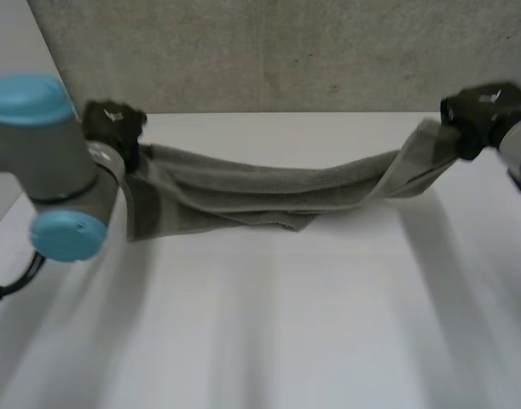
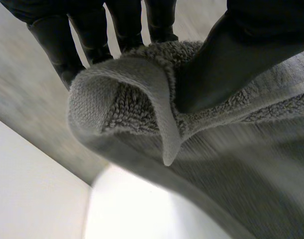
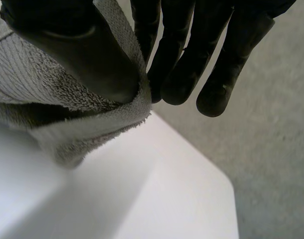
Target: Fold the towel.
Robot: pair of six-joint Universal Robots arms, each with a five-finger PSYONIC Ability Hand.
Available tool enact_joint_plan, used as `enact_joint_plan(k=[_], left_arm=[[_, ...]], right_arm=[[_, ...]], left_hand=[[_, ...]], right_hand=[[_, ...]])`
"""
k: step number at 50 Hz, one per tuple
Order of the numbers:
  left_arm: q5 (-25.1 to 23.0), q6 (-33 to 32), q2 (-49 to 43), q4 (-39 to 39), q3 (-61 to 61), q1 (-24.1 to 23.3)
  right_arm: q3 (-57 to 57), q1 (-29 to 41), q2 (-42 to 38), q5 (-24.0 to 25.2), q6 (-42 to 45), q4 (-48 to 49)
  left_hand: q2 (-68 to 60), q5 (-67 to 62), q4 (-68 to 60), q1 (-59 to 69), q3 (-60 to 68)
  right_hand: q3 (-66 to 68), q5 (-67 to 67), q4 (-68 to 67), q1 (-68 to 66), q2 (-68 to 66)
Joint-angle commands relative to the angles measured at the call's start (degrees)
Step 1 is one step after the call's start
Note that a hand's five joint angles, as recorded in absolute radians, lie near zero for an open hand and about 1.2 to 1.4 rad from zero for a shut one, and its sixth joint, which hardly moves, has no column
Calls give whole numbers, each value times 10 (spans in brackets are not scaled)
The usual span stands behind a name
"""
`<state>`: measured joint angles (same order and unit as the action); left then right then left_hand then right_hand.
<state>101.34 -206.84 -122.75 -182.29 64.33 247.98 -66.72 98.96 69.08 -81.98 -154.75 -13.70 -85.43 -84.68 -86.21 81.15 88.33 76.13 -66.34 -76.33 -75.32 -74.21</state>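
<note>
A grey towel point(image 1: 260, 192) hangs stretched between my two hands above the far part of the white table point(image 1: 269, 324), sagging in the middle, where its lower edge hangs clear of the table. My left hand point(image 1: 115, 128) is shut on the towel's left end. In the left wrist view its thumb point(image 2: 216, 59) presses the towel's curled corner point(image 2: 127, 94) against the fingers point(image 2: 57, 40). My right hand point(image 1: 482, 115) is shut on the right end. There the thumb point(image 3: 87, 55) pinches the towel's edge point(image 3: 67, 119) against the fingers point(image 3: 181, 64).
Grey floor shows beyond the table's far edge, close to both hands. The table's right far corner point(image 3: 226, 184) lies below my right hand. My left arm's wrist point(image 1: 47, 162) stands in front of the towel's left end.
</note>
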Motion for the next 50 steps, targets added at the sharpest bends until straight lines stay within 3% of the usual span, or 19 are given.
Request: enact_joint_plan(k=[1, 7, 12, 20, 26, 29, 31, 32, 33, 34, 36, 37, 39, 40, 42, 48, 50], left_arm=[[-26, 31, 122, 106, -30, -3], [-67, 54, 127, 223, -90, 3], [-107, 87, 59, 371, -168, 41], [-113, 87, -49, 437, -236, 62], [-113, 87, -94, 436, -284, 61], [-113, 89, -117, 418, -354, 57], [-112, 95, -131, 363, -457, 40], [-112, 95, -131, 363, -458, 40], [-112, 104, -131, 326, -505, 23], [-112, 104, -131, 325, -505, 22], [-109, 170, -125, 243, -576, 5], [-109, 171, -125, 243, -576, 5], [-112, 272, -99, 176, -612, 18], [-113, 273, -99, 176, -613, 18], [-113, 337, -80, 141, -609, 25], [-116, 314, -84, 147, -585, 24], [-116, 279, -98, 167, -557, 22]], right_arm=[[113, -17, 46, 73, 15, -162], [146, -40, 31, 89, 37, -218], [171, -39, -32, 81, 120, -281], [177, -35, -108, 79, 155, -296], [200, -31, -145, 82, 162, -270], [253, -16, -165, 78, 155, -209], [315, 13, -167, 65, 149, -106], [316, 13, -167, 65, 149, -106], [334, 28, -166, 56, 136, -31], [334, 28, -166, 56, 136, -30], [325, 43, -135, 27, 68, 153], [324, 43, -134, 27, 67, 154], [254, 43, -52, 0, -26, 318], [253, 43, -52, 0, -27, 319], [181, 40, 9, -5, -93, 418], [133, 30, 19, 2, -105, 410], [114, 28, 12, 16, -103, 364]], left_hand=[[54, 147, 62, -11, -83], [54, 147, 62, -11, -83], [54, 147, 62, -11, -83], [54, 147, 62, -11, -83], [54, 147, 62, -11, -83], [54, 147, 62, -11, -83], [54, 147, 62, -11, -83], [54, 147, 62, -11, -83], [54, 147, 62, -11, -83], [54, 147, 62, -11, -83], [54, 147, 62, -11, -83], [54, 147, 62, -11, -83], [54, 147, 62, -11, -83], [54, 147, 62, -11, -83], [54, 147, 62, -11, -83], [54, 147, 62, -11, -83], [54, 147, 62, -11, -83]], right_hand=[[39, -37, -37, -47, -58], [39, -37, -37, -47, -58], [39, -37, -37, -47, -58], [39, -37, -37, -47, -58], [39, -37, -37, -47, -58], [39, -37, -37, -47, -58], [39, -37, -37, -47, -58], [39, -37, -37, -47, -58], [39, -37, -37, -47, -58], [39, -37, -37, -47, -58], [39, -37, -37, -47, -58], [39, -37, -37, -47, -58], [39, -37, -37, -47, -58], [39, -37, -37, -47, -58], [39, -37, -37, -47, -58], [39, -37, -37, -47, -58], [39, -37, -37, -47, -58]])
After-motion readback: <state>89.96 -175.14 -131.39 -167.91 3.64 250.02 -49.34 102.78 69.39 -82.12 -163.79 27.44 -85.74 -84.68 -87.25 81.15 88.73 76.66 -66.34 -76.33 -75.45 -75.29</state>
